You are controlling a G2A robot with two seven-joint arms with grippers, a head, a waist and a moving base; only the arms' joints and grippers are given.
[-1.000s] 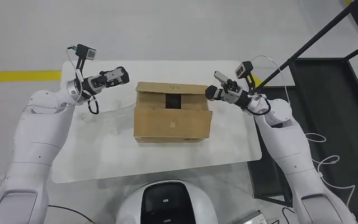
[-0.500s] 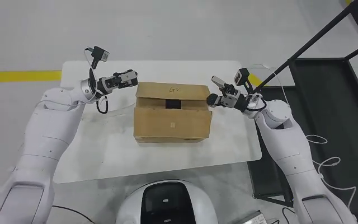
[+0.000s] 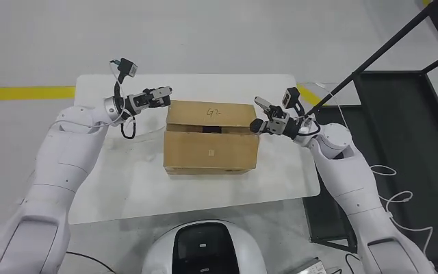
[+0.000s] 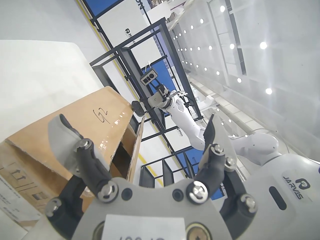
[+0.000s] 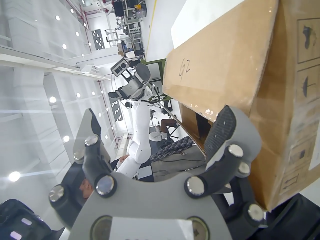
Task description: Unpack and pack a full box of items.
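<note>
Flanking the cardboard box [image 3: 211, 149] with left gripper [image 3: 164, 95] and right gripper [image 3: 258, 114] spread, empty.
Likely stiff, heavy if full; best pinched at the top flap [image 3: 209, 112] along its free edge.

The left gripper [image 3: 167, 95] now stands closer to the box [image 3: 211, 149], having advanced from well out over the table to just beside the box's far left corner. The right gripper [image 3: 256, 114] has drawn in and down to the far right corner, one finger close against the side. The far flap [image 3: 209, 113] now lies lower over the opening, and the dark gap [image 3: 211, 128] has narrowed to a slot.
</note>
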